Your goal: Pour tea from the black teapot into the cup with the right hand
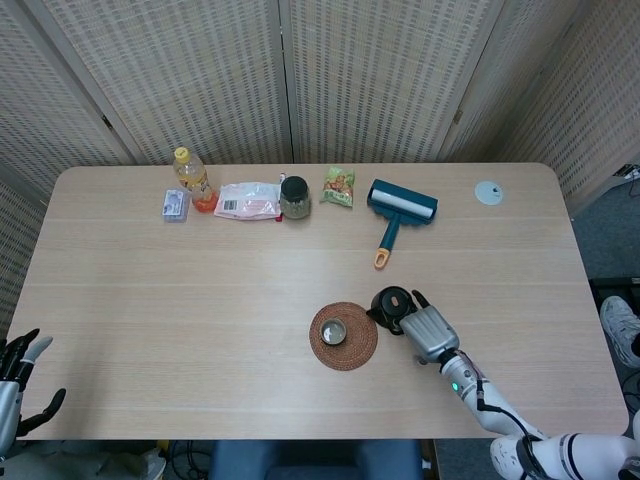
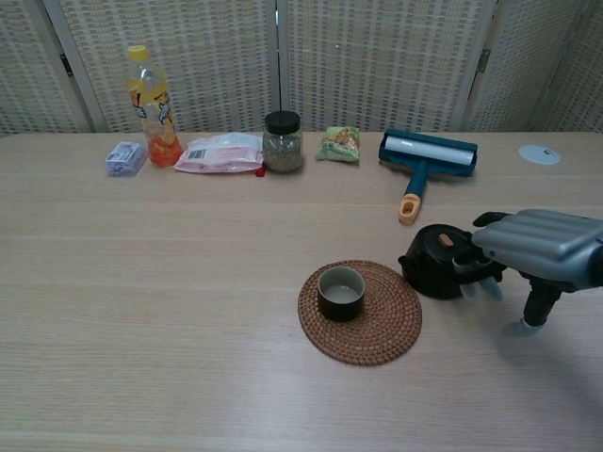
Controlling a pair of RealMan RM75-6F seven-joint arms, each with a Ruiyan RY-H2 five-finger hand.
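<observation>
Teapot [image 2: 435, 261] looks heavy and slippery, so I want my right hand [image 2: 539, 248], fingers already against it, round its handle.

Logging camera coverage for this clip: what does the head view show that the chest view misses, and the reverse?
Only the head view shows the left hand, idle off the table's near-left corner, plus the whole table outline. Only the chest view gives a side look at the right hand, its fingers at the black teapot's handle side; a firm grip can't be confirmed. Both show the cup on its woven coaster and the lint roller.
</observation>
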